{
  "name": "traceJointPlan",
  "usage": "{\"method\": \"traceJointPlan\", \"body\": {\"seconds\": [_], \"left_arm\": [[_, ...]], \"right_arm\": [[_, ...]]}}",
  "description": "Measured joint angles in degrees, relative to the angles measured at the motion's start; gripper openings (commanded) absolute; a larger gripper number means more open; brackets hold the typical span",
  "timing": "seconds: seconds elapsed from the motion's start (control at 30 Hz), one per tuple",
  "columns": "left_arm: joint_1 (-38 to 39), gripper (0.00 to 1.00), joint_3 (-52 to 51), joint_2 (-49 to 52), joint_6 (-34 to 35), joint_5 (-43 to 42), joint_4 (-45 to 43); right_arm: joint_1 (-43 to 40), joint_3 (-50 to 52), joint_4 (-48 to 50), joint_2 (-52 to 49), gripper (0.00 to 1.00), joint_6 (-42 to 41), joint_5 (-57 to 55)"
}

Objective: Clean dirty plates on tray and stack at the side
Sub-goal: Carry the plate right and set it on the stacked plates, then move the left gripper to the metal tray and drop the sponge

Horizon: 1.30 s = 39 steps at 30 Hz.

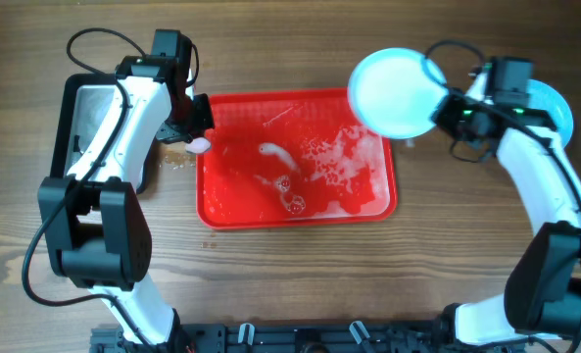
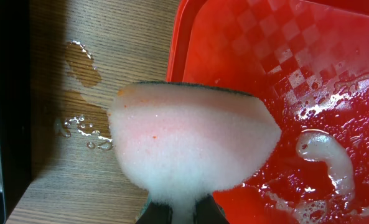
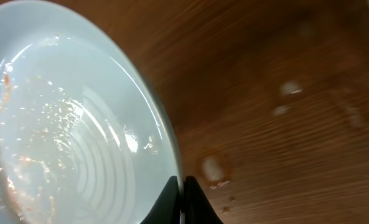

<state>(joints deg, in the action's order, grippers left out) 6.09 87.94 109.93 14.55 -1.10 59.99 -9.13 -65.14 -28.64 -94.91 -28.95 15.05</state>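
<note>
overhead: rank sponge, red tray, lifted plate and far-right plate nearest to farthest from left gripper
1. sponge, held by the left gripper
2. tray, just to its right
3. lifted plate, over the tray's far right corner
4. far-right plate, beyond the tray, partly hidden

Brown wood-grain table [image 1: 290, 284] with small water puddles [image 2: 81, 62] under even light

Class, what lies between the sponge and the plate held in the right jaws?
In the overhead view, the red tray, wet with soapy foam, fills the stretch between the sponge and the plate.
</note>
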Motion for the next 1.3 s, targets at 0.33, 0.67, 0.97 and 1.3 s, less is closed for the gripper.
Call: {"method": "traceJointPlan", "body": {"seconds": [0.33,0.67,0.97,1.3], "left_arm": [[4.70,0.04,0.00,0.00,-0.02,0.02,-0.92],[9.22,0.04,0.00,0.00,0.00,0.00,-2.62],[9.22,0.04,0.00,0.00,-0.02,0.02,-2.58],[2.08,0.04,0.39,-16.50,0.00,0.22,7.63]], "right_arm": [[-24.94,0.00,2.16,0.00,0.04,-7.45,-10.19],[-25.07,0.00,8.26,-11.19,0.04,-7.02,-19.10],[-25.05,-0.85,9.27,-13.44,1.00,-5.73,-12.98],[-17.07,-3.41,-3.67,16.13,1.00,-0.13,6.75]]}}
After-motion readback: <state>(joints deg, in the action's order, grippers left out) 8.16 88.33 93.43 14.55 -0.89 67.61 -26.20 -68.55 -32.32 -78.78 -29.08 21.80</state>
